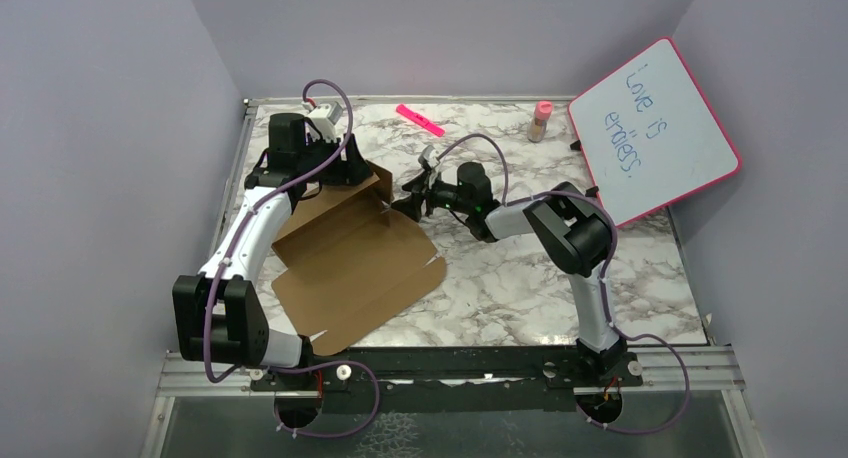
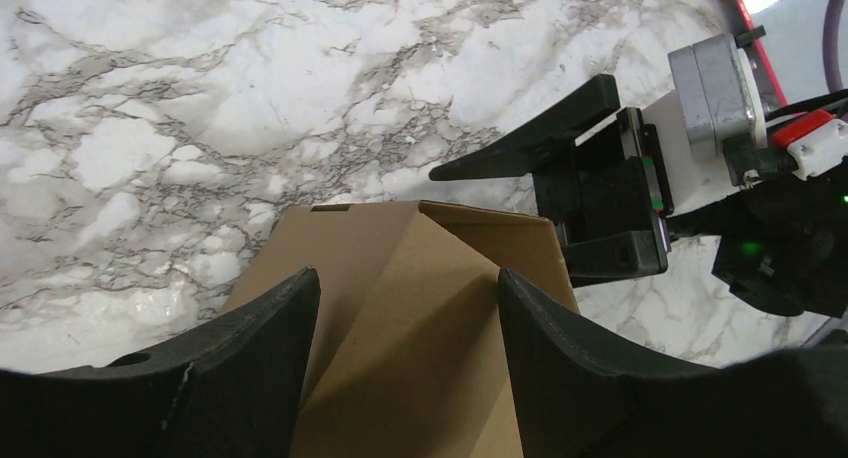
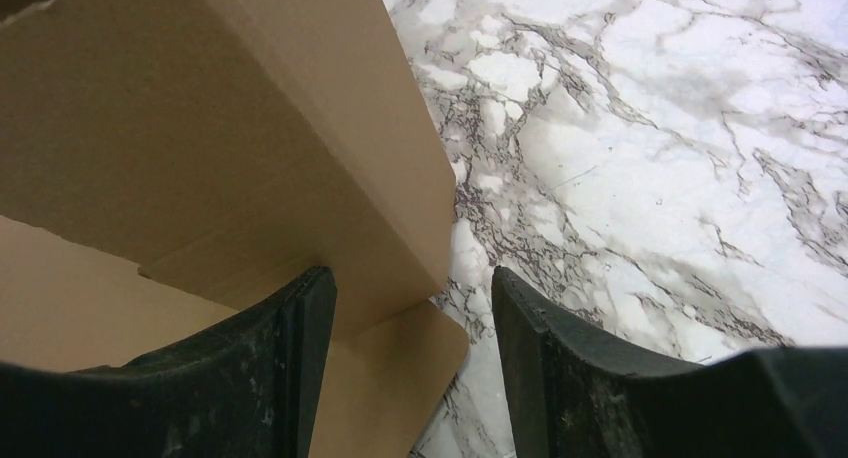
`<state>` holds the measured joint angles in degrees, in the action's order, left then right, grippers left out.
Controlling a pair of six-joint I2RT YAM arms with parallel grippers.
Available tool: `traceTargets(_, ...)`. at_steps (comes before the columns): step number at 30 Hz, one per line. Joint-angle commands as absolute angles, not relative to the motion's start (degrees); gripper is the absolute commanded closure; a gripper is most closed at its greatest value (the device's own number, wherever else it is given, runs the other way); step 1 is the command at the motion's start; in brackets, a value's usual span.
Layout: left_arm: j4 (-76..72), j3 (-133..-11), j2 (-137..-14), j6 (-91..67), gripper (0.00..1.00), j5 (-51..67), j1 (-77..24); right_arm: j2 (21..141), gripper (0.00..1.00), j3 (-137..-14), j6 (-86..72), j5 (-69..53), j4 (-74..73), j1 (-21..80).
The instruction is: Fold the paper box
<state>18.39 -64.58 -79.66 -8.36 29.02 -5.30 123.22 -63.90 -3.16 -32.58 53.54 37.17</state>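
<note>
"Brown cardboard first: the paper box (image 1: 350,268). Where is it relative to the claws?"

"Opened out on the marble table (image 1: 560,278). It runs from under the left claw (image 2: 408,278) back toward the arm bases. The near part lies flat, with a rounded flap at the near right."

"Left claw state?"

"Released, fingers (image 2: 270,348) spread wide over the box's far end. A raised, creased panel sits between and below them. Can't tell if either pad touches it, but nothing is clamped."

"Right claw?"

"The right claw (image 3: 412,278) is released too, fingers apart. It points at the box's far right corner from the right. In its wrist view the rounded corner of an upright flap reaches into the gap between the fingers. Flat cardboard lies below on its left, bare marble on its right."

"Claw to claw?"

"Near each other, not touching. In the left wrist view the right claw shows just past the raised panel's far edge, to the right."

"Beyond the claws?"

"A pink stick (image 1: 420,120) lies flat on the table, farther back than both. A small pinkish bottle (image 1: 541,121) stands upright beyond the right claw. A pink-framed whiteboard (image 1: 655,128) with handwriting sits tilted at the far right — well apart from the box."
</note>
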Motion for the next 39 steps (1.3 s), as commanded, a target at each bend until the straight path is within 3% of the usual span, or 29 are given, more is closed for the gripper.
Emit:
traceTargets(1,18.9,-64.8,-80.8,-9.5,0.33,35.6,-5.2,122.0,0.36,-65.5,-3.9,-35.1,56.8,37.7)
traceTargets(25,16.1,-65.4,-83.9,-16.8,0.34,46.9,-6.4,114.8,0.38,-60.0,-3.5,-33.8,61.8,40.5)
traceTargets(39,14.6,-65.9,-86.3,-20.3,0.34,48.6,-11.6,110.0,0.44,-51.4,-4.8,-20.1,67.7,41.6)
